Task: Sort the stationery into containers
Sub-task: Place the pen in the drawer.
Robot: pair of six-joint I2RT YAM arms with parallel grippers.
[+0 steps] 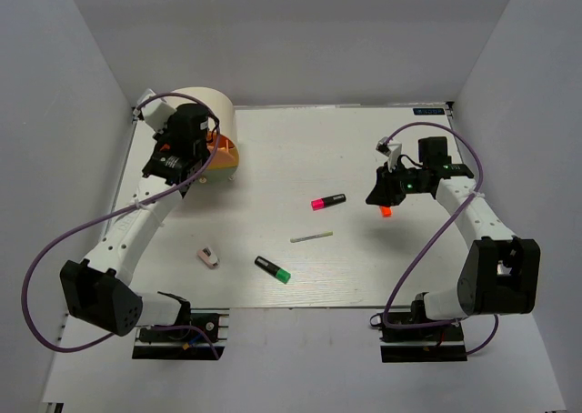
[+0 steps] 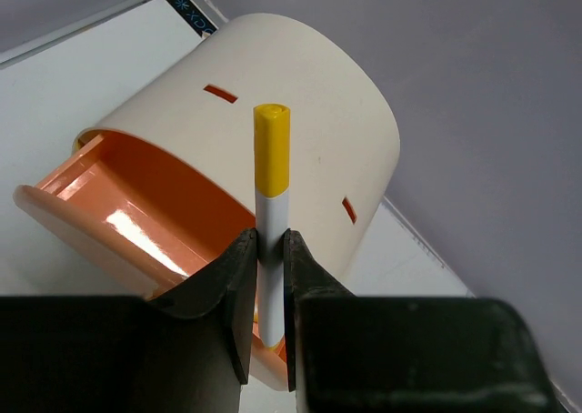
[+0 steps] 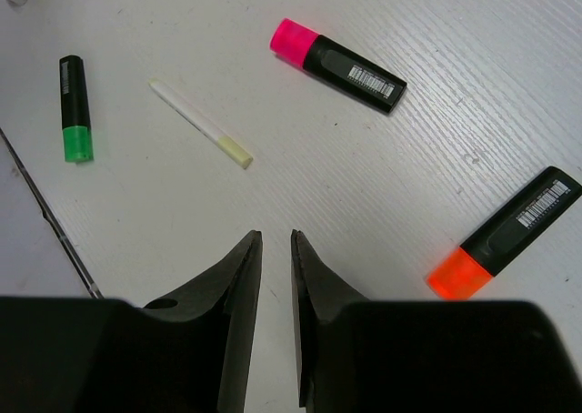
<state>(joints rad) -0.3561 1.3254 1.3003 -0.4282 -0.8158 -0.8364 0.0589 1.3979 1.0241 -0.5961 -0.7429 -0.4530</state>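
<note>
Two jaw pairs. The left jaws clamp a yellow-and-white pen (image 2: pixel 272 181), with the orange drawer (image 2: pixel 109 190) open just beyond. The right jaws stand narrowly parted and empty; an orange highlighter (image 3: pixel 505 236) lies to their right.

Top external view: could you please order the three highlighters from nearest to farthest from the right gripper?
1. The orange-capped highlighter, right beside the right gripper.
2. The pink-capped highlighter, farther to the left.
3. The green-capped highlighter, farthest left and toward the near edge.

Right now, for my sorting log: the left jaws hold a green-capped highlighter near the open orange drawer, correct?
No. The left wrist view shows the left jaws holding a yellow-and-white pen, not a highlighter, near the open orange drawer.
</note>
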